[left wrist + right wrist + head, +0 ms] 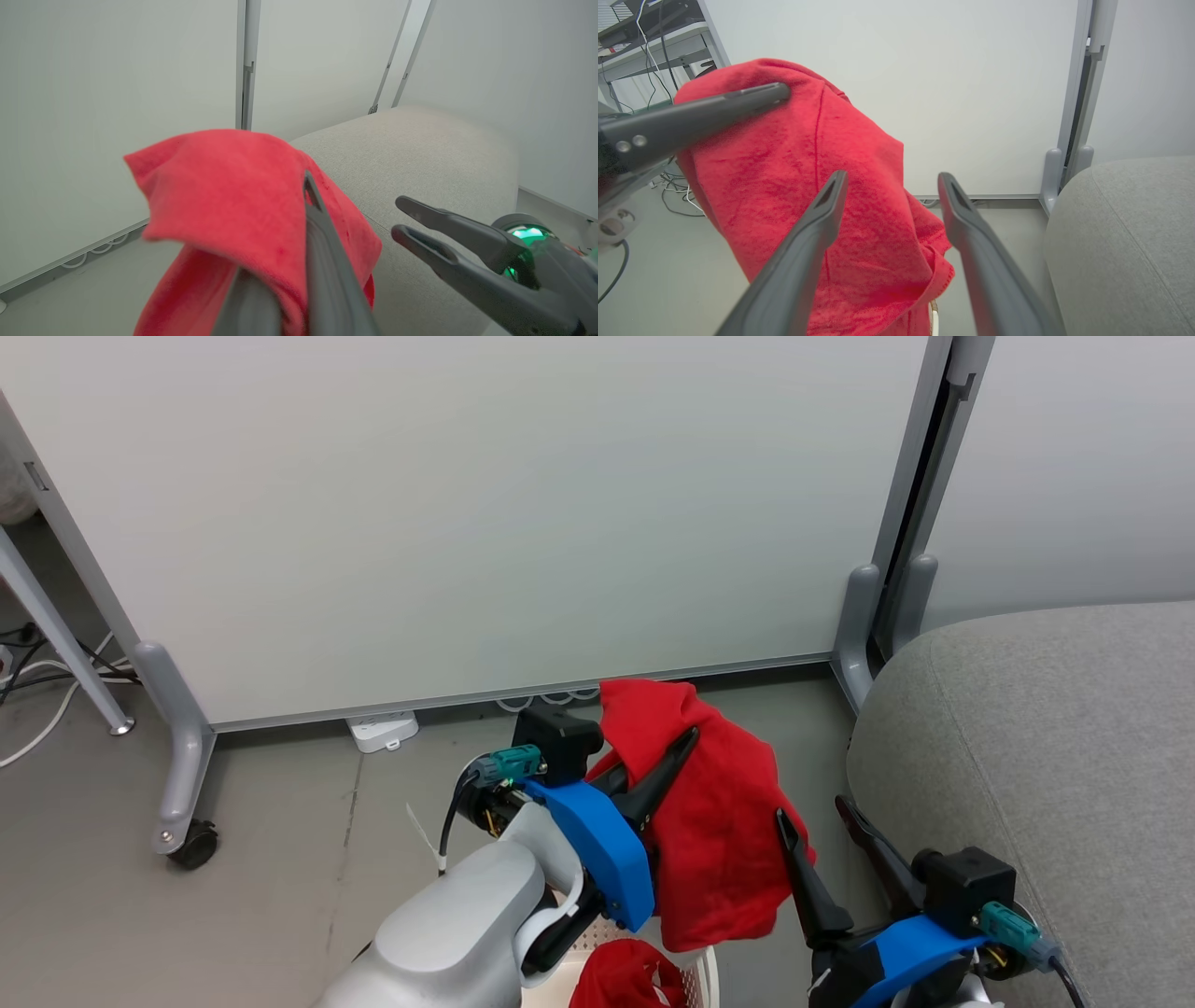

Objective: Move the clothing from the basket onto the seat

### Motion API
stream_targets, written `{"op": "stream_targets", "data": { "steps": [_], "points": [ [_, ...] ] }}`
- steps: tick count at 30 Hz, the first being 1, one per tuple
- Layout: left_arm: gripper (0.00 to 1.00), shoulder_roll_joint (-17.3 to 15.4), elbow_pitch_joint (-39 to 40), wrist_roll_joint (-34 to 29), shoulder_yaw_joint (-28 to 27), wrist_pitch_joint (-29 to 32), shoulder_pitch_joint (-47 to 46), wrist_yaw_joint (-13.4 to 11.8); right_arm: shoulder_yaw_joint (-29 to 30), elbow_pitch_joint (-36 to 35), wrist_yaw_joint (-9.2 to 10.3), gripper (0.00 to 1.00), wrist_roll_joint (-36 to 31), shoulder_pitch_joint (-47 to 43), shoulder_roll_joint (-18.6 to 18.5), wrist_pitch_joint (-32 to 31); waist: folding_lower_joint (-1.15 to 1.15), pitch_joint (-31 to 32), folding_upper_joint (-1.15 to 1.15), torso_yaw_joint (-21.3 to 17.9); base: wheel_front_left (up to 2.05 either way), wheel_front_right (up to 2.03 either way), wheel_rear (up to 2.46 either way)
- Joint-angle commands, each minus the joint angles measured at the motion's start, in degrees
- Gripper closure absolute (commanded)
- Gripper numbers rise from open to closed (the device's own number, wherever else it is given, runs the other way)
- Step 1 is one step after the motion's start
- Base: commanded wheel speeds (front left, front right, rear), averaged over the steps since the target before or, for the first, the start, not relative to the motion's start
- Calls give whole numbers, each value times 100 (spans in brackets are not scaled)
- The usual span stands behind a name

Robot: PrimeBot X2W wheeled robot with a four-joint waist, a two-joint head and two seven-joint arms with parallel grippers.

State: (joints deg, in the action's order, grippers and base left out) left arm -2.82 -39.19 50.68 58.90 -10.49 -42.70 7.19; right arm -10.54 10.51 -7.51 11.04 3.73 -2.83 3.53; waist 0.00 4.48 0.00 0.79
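Observation:
A plain red piece of clothing [719, 821] hangs in the air from my left gripper [686, 739], which is shut on its upper fold. In the left wrist view the cloth [224, 186] drapes over my left gripper [299, 186] and hides one finger. More red clothing [624, 980] lies in the cream basket [698, 973] at the bottom edge, below the raised piece. My right gripper [810, 807] stands open and empty, just right of the hanging cloth [794, 154] and beside the grey seat [1046, 756]. Its tips [893, 176] point at the cloth's right edge.
A white partition panel [467, 504] on grey wheeled feet [191, 845] stands behind the floor area, with a second panel's post [854, 625] close to the seat's corner. A white power strip [381, 730] and cables [37, 681] lie on the floor at the left.

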Motion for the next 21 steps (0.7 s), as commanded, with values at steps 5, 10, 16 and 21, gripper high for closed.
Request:
{"op": "stream_targets", "data": {
  "steps": [5,10,16,21],
  "points": [
    [100,-14,-73,130,125,-89,-159,-43,-152,5,3,0,-30,-1,-8,-79,0,-19,0,-33,0,0,0],
    [100,-13,-143,228,229,-145,-210,-90,-624,82,4,0,35,97,-8,-163,0,-36,0,-42,0,0,0],
    [100,-13,-198,374,370,-183,-297,-110,-1218,315,4,0,77,294,-9,-183,0,-78,0,-22,0,0,0],
    [100,-13,-131,492,515,-188,-371,-181,-1507,608,4,0,8,548,-10,-125,0,-119,0,17,0,0,0]
  ]
}}
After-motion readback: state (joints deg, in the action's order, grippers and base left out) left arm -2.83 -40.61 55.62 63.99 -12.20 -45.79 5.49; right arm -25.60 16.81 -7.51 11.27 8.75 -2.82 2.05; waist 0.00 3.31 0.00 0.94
